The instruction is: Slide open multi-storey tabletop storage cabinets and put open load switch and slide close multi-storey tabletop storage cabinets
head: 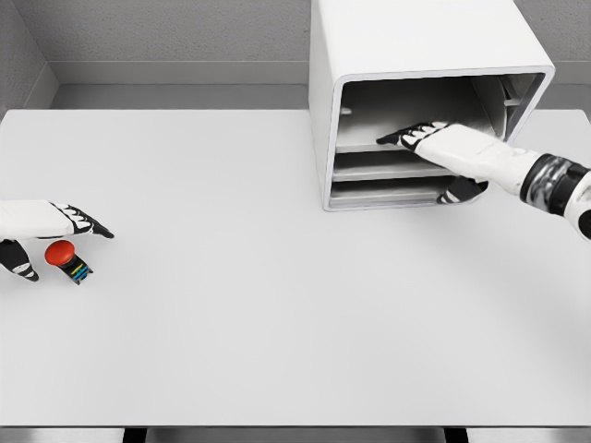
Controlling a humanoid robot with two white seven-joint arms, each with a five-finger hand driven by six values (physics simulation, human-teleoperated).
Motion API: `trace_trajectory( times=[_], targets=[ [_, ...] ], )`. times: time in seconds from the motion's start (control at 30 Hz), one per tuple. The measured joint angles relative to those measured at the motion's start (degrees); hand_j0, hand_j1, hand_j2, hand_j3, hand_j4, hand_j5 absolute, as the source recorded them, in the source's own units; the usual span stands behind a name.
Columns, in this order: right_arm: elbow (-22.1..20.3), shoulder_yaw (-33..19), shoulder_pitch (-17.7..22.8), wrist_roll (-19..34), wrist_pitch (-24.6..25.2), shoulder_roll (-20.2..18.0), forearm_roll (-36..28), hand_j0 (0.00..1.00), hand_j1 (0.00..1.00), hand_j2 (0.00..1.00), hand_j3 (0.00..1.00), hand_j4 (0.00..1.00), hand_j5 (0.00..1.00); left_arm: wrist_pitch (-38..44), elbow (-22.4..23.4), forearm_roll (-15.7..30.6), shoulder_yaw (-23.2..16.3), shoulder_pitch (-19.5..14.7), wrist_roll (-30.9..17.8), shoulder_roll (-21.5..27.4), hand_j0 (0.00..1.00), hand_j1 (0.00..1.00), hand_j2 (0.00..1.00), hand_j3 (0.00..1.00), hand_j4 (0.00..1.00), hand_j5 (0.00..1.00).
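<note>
Down at the table's left edge sits the switch (66, 257) — a red round button on a small dark base with a bit of blue and green at its lower end. It lies on the white table (277, 305), tilted, well apart from the cabinet. The left hand (51, 231) is right at it: the fingers (92, 224) reach out flat just above the red button, the thumb hangs below on the other side, so the switch lies between them. The hand is open; I can't tell if it touches the switch.

Across the table, at the back right, stands the white cabinet (416, 46), its front facing the robot, with shelves or drawers stacked inside. The right hand (434, 143) reaches into the upper level, fingers stretched flat and resting on the top shelf's front edge, thumb down by the lowest tier — not closed round anything that I can see.
</note>
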Motion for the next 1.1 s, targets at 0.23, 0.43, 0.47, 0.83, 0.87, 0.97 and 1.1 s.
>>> trace_trajectory(
  times=[0.23,0.43,0.47,0.83,0.87,0.97,1.1],
  targets=[
    [-0.3,0.0,0.4,-0.2,-0.2,-0.2,0.4,1.0,1.0,1.0,1.0,1.0,1.0,0.0,0.0,0.0,0.1,0.0,0.0,0.1,1.0,1.0,1.0,1.0,1.0,1.0],
    [-1.6,-0.4,1.8,-0.6,-0.8,-1.2,0.8,1.0,1.0,1.0,1.0,1.0,1.0,0.0,0.0,0.0,0.0,0.0,0.0,0.1,1.0,1.0,1.0,1.0,1.0,1.0],
    [-1.8,-0.5,1.8,-0.5,-1.0,-1.3,0.8,1.0,1.0,1.0,1.0,1.0,1.0,0.0,0.0,0.0,0.0,0.0,0.0,0.1,1.0,1.0,1.0,1.0,1.0,1.0],
    [-3.8,-3.1,5.5,-0.3,-3.7,-3.6,-1.2,1.0,1.0,1.0,1.0,1.0,1.0,0.0,0.0,0.0,-0.1,0.0,0.0,0.0,1.0,1.0,1.0,1.0,1.0,1.0],
    [-3.9,-3.5,5.7,-0.2,-4.3,-3.8,-1.6,1.0,1.0,1.0,1.0,1.0,1.0,0.0,0.0,0.0,-0.1,0.0,0.0,0.0,1.0,1.0,1.0,1.0,1.0,1.0],
    [-4.2,-4.7,7.2,0.1,-5.8,-4.4,-3.2,1.0,1.0,1.0,1.0,1.0,1.0,0.0,0.1,0.0,-0.2,0.0,0.0,0.0,1.0,1.0,1.0,1.0,1.0,1.0],
    [-4.5,-7.4,9.3,0.2,-8.3,-5.8,-5.4,1.0,1.0,1.0,1.0,1.0,1.0,0.0,0.1,0.0,-0.3,0.0,0.0,0.0,1.0,1.0,1.0,1.0,1.0,1.0]
  ],
)
